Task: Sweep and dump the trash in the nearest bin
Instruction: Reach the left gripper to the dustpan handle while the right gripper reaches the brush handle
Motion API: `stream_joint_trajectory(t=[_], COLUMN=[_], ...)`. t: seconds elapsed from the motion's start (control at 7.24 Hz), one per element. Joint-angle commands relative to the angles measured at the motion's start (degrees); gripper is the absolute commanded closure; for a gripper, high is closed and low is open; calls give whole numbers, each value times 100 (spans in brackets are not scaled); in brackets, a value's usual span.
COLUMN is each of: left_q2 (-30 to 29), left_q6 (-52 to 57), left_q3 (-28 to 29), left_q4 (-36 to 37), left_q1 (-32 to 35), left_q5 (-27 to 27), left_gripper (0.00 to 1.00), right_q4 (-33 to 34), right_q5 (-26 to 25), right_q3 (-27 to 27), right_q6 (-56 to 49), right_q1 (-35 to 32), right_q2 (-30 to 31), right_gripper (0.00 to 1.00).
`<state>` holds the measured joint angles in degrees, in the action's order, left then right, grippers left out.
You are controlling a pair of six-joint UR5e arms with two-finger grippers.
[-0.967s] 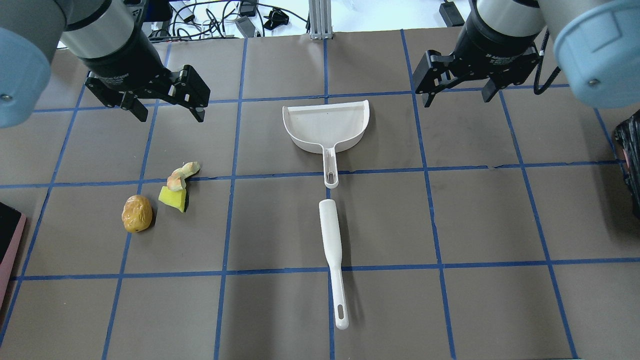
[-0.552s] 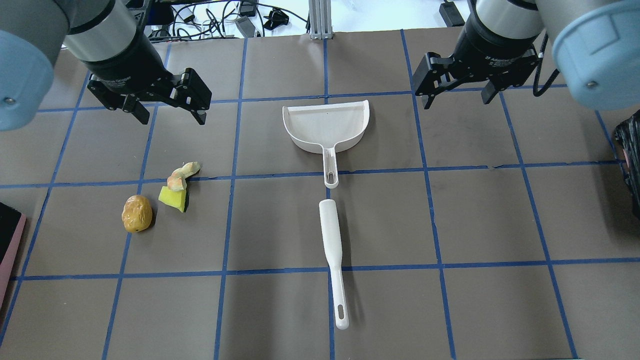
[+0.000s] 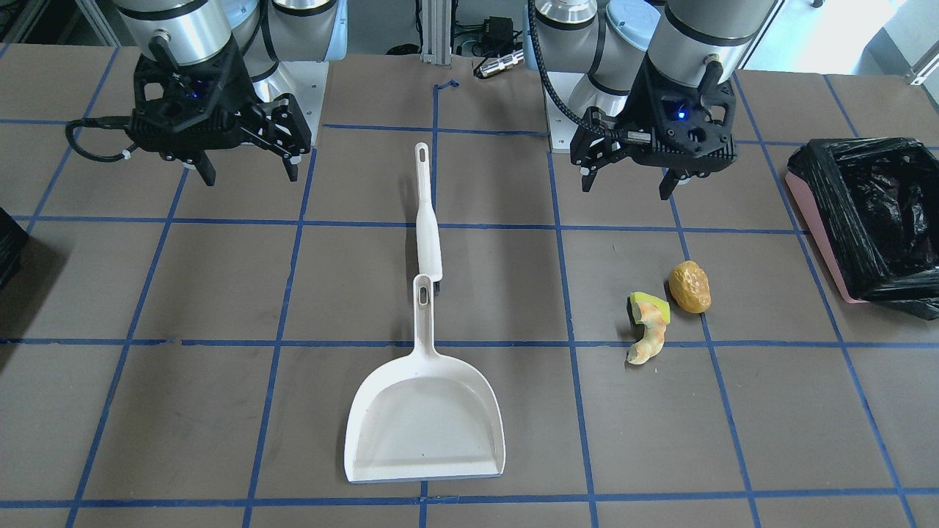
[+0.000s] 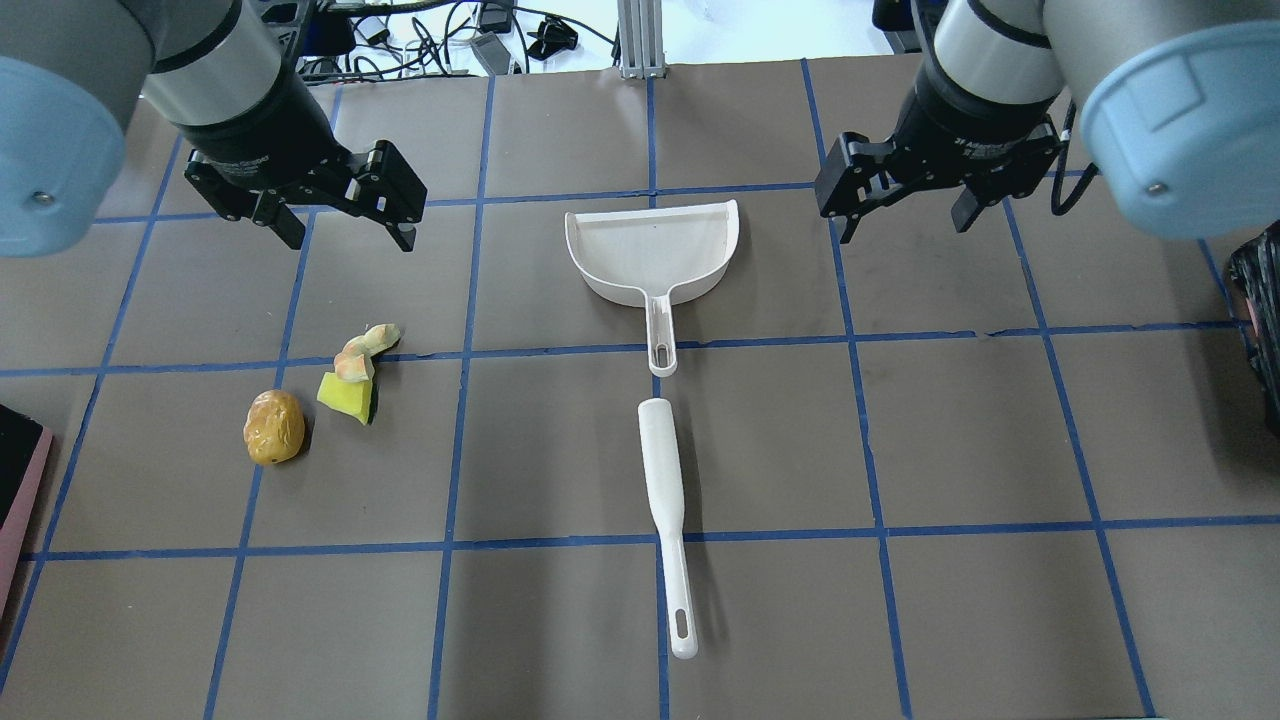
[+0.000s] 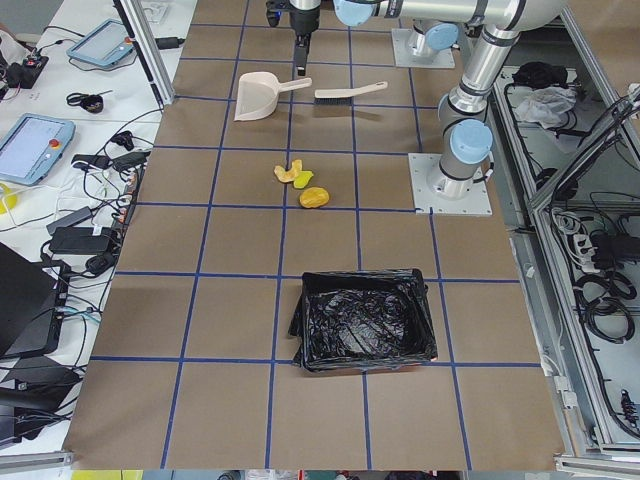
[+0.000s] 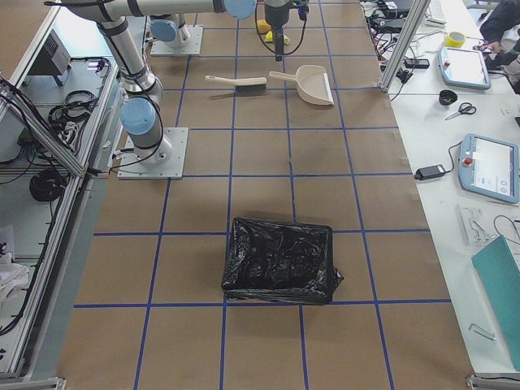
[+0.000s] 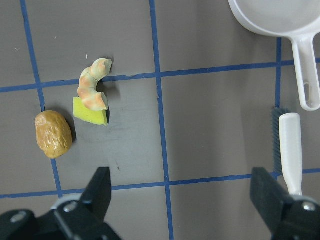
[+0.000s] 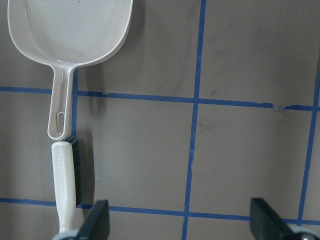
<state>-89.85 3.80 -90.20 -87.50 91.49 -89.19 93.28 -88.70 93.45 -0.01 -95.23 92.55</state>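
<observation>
The curved apple-core piece (image 4: 362, 358) (image 3: 648, 331) (image 7: 92, 95) and the golden-brown lump (image 4: 273, 427) (image 3: 689, 287) (image 7: 53, 134) lie side by side on the brown mat. My left gripper (image 4: 350, 238) (image 3: 627, 189) (image 7: 182, 195) hangs open and empty above the mat, beyond the scraps in the overhead view. My right gripper (image 4: 905, 228) (image 3: 249, 176) (image 8: 181, 220) is open and empty, right of the dustpan. The pink-sided bin (image 3: 810, 213) (image 5: 365, 320) with its black bag stands at the table's left end, past the scraps.
A white dustpan (image 4: 650, 250) (image 3: 425, 425) (image 8: 70, 30) and a white hand brush (image 4: 665, 500) (image 3: 428, 220) (image 7: 292, 150) lie end to end at the table's middle. A second black-lined bin (image 6: 280, 260) (image 4: 1262, 330) stands at the right end.
The right gripper has shifted a little left and lower in the overhead view. The left gripper has hardly moved. Both stay open; nothing on the table moved.
</observation>
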Motion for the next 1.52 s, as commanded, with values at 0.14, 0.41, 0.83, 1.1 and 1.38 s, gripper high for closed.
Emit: stream_joint_trajectory(t=[0.14, 0.41, 0.83, 1.1, 1.38], left_q2=[-541, -919, -1551, -2043, -2448], left_q6=[86, -498, -1074, -1153, -1179], left_q3=[-130, -121, -112, -112, -112], left_q4=[690, 1152, 1907, 2393, 2737], left_q1=[132, 727, 1581, 1688, 1933], left_q5=[51, 42, 42, 60, 60], left_gripper=[0, 0, 0, 0, 0], right_q4=[547, 1583, 3155, 3495, 3426], right_q5=[-7, -111, -8, -50, -60], right_q3=[1469, 2306, 3326, 3355, 3355], right_q6=[132, 1181, 1741, 2319, 2304], right_q1=[-977, -1776, -2648, -3105, -3134], right_q2=[430, 405, -112, -465, -527], right_gripper=[0, 0, 0, 3, 14])
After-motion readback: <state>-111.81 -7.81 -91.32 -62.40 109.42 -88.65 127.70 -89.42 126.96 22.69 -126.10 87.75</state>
